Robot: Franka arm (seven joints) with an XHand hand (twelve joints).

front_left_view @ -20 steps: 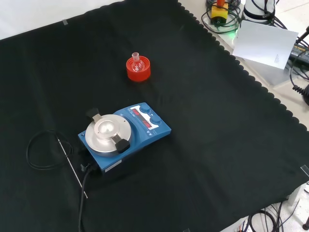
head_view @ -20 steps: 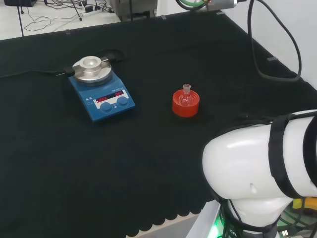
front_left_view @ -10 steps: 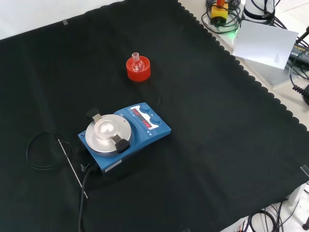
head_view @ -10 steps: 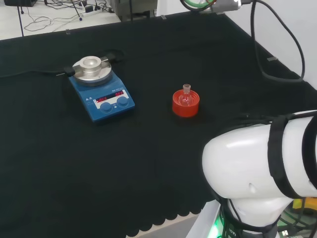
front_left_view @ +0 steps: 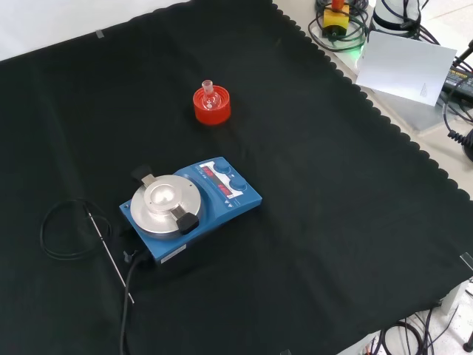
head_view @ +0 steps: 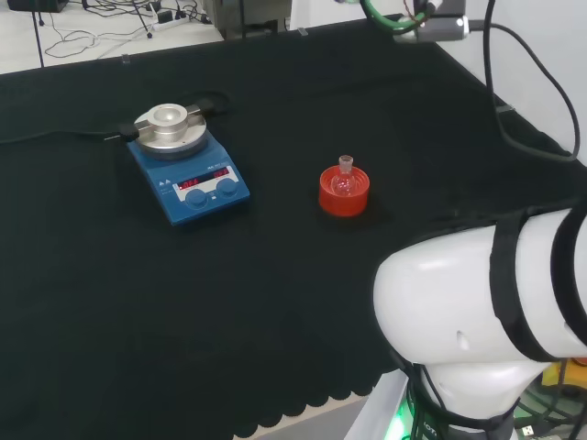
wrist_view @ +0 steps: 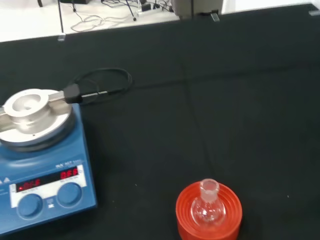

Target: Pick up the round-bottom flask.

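Note:
A small clear round-bottom flask [head_view: 345, 179] [front_left_view: 209, 97] [wrist_view: 209, 206] stands upright, neck up, on a red ribbed ring stand [head_view: 344, 193] [front_left_view: 212, 108] [wrist_view: 209, 221] near the middle of the black cloth. Nothing touches the flask. The arm's white links [head_view: 477, 312] fill the lower right of the head view, well clear of the flask.
A blue stirrer plate with a round metal top [head_view: 182, 165] [front_left_view: 183, 209] [wrist_view: 36, 160] stands on the cloth, left of the flask in the head view. Its black cable and thin probe [front_left_view: 89, 237] lie beside it. A dark cable [head_view: 523, 101] hangs over the cloth's right side in the head view.
In the head view the part at the top edge with its cable has shifted right and down. The flask, stand and stirrer have not moved.

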